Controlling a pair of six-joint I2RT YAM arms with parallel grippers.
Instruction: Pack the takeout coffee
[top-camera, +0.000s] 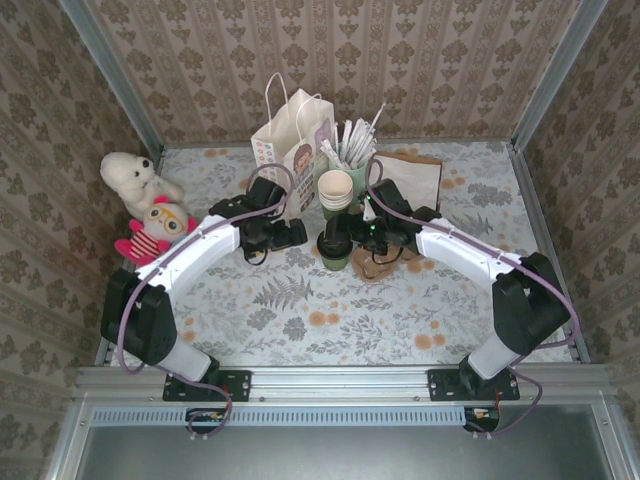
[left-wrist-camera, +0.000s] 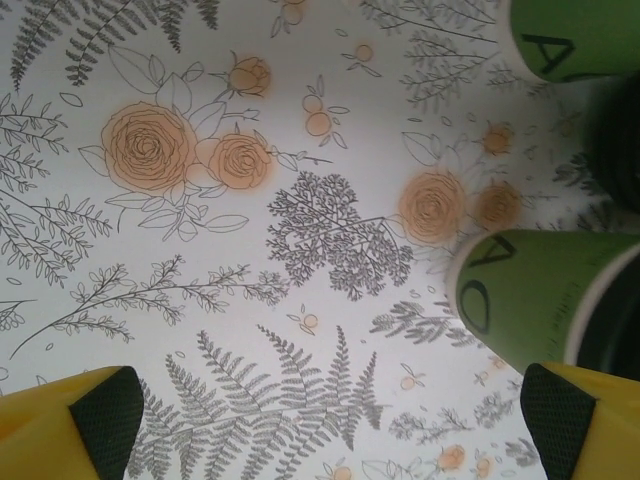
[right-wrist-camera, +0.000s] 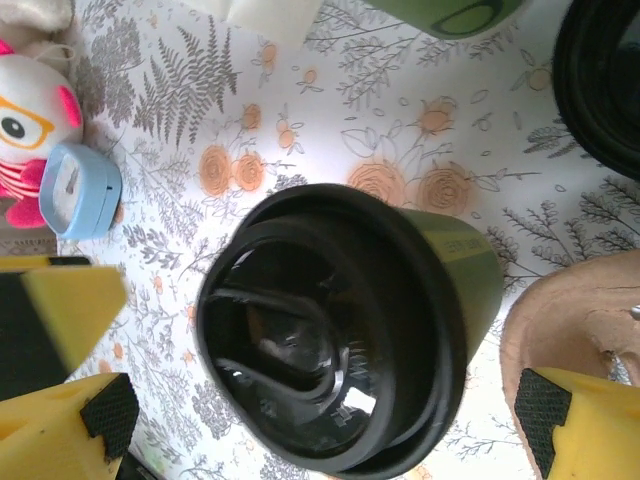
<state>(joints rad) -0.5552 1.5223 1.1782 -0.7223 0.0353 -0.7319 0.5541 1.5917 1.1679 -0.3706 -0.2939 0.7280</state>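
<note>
Currently one takeout coffee (top-camera: 335, 250) is standing upright mid-tabletop (top-camera: 300, 320), sitting between the widely spread fingers of the right end effector (right-wrist-camera: 322, 412), which is gripping nothing. The left end effector (left-wrist-camera: 332, 418) is hovering just beside the cup, also wide open and empty. One stack of cream cups (top-camera: 336, 188) is standing just behind the coffee. One white paper bag (top-camera: 290, 135) and one green straw holder (top-camera: 356, 160) are standing further back. Two plush toys (top-camera: 135, 175) are sitting far left.
</note>
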